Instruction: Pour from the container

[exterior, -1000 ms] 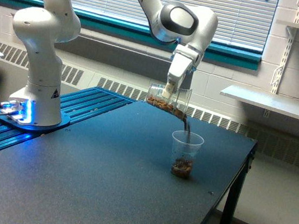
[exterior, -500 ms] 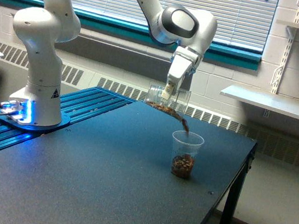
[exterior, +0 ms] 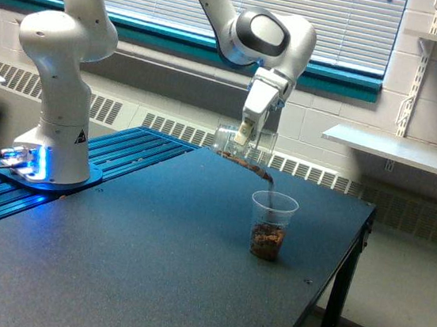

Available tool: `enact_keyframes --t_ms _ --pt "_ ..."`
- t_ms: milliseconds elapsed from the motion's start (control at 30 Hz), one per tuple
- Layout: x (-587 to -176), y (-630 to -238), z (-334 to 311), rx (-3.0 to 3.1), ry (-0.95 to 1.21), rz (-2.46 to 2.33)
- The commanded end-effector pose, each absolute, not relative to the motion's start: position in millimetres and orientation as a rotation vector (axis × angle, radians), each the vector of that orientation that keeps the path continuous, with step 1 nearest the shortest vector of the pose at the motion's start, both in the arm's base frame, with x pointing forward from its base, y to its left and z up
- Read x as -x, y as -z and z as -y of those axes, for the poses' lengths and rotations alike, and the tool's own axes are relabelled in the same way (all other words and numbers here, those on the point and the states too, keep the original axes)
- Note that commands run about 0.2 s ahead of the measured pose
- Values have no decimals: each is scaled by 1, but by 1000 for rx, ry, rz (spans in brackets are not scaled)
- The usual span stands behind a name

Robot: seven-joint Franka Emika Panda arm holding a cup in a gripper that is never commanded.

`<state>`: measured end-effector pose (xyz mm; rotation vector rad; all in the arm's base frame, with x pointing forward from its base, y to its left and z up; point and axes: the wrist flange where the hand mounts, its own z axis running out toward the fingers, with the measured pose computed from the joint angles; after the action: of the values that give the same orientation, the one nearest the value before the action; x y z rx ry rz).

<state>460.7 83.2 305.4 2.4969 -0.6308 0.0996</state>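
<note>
The dark table (exterior: 150, 267) lies well below the claw, and the white arm (exterior: 62, 72) stands on its base far to the exterior view's left of the claw. The container (exterior: 244, 148) hangs directly at the claw (exterior: 245, 132), tipped on its side with its mouth toward the exterior view's right and downward. The claw is pinched on the container's wall. Brown pieces (exterior: 244, 162) lie along the container's lower wall, and a thin stream falls from its lip. Below the claw and slightly to the exterior view's right stands a smaller clear cup (exterior: 271, 226), upright, with brown pieces at its bottom.
</note>
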Motion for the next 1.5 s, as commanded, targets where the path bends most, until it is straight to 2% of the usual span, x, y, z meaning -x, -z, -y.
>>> enact_keyframes --t_ms 33,1500 --pt "-462 -308 -82 -2479 -115 646" --pt "-506 -325 -70 -2416 -40 467"
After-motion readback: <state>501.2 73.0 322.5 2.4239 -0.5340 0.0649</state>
